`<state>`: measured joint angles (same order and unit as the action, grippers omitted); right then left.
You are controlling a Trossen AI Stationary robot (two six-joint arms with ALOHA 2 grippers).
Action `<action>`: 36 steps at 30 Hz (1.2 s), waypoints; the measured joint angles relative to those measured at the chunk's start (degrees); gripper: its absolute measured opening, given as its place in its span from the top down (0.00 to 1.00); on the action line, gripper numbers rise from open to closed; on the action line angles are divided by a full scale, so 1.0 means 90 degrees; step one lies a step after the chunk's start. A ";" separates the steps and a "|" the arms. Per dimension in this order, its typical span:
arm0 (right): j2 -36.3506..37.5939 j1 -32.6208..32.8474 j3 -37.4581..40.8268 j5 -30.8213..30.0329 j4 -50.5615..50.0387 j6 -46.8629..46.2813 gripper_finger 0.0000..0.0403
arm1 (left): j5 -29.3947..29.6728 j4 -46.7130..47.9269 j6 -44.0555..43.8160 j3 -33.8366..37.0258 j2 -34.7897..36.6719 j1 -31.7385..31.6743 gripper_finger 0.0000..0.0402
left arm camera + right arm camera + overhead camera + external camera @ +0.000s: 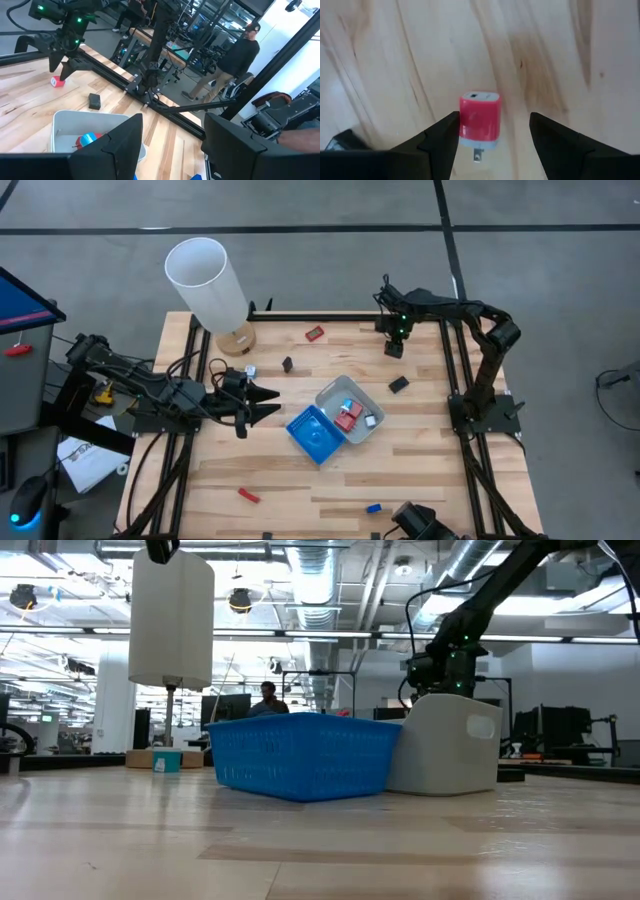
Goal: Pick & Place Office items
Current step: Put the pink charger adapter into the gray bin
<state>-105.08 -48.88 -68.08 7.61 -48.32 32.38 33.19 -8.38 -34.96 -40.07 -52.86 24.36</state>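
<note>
Red plug adapter sits between my right jaws, open and empty, prongs toward the frame bottom; no readable writing. High view: right jaws hover upper right over the worktop; left jaws, open and empty, wait left of the blue tray, farther off

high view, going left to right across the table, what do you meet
white cylinder's wooden base → left pincer → small black piece → blue tray → grey tray → black block
</note>
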 joint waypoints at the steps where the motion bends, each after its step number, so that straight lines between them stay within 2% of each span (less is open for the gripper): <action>1: -0.0017 0.0000 -0.0001 0.0003 -0.0003 0.0000 0.42 | 0.0000 0.0000 0.0000 0.0000 0.0000 0.0000 0.48; 14: -0.0026 0.0049 0.0305 0.0021 0.0200 0.0070 0.42 | 0.0000 -0.0004 -0.0002 0.0000 0.0000 0.0000 0.48; 21: -0.0026 0.0058 0.0305 0.0029 0.0476 -0.0006 0.47 | 0.0000 -0.0005 -0.0028 0.0000 0.0000 0.0000 0.48; 27: -0.0026 0.0059 0.0305 0.0010 0.0476 -0.0019 0.54 | 0.0000 -0.0010 -0.0051 0.0000 0.0000 0.0000 0.48; 34: -0.0019 0.0107 0.0298 0.0001 0.0375 -0.0272 0.73 | 0.0000 -0.0024 -0.0052 0.0000 0.0000 0.0000 0.48; 36: -0.0016 0.0161 0.0297 0.0000 0.0292 -0.0294 0.74 | 0.0000 -0.0024 -0.0051 0.0000 0.0000 0.0000 0.48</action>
<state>-105.23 -47.43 -65.41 7.60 -45.69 29.74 33.19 -8.60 -35.42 -40.07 -52.86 24.36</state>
